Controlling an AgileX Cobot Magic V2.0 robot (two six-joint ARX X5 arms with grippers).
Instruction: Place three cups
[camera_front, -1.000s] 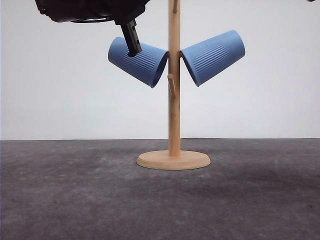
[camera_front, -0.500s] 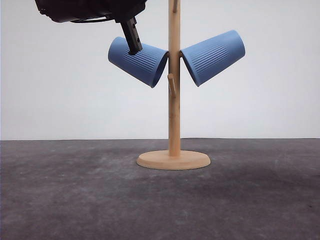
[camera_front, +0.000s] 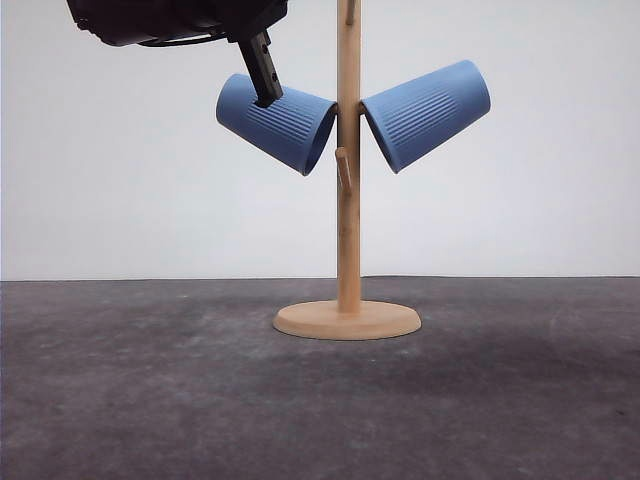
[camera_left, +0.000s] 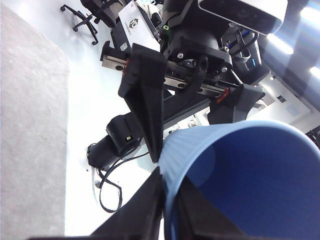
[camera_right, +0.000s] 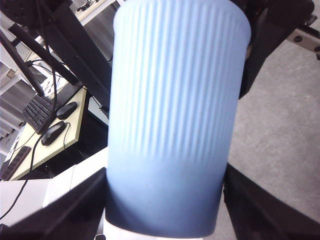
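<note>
Right tool (camera_right: 165, 220) grips third cup (camera_right: 172, 115) (front misses it).

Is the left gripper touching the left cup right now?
Not touching. In the left wrist view the left gripper has fingers on either side of the third cup wall, pressed against its rim.

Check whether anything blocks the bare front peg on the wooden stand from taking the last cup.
Nothing visible blocks it. The bare peg juts forward below the two hung cups, neither covering it. The right claw grips the third cup.
</note>
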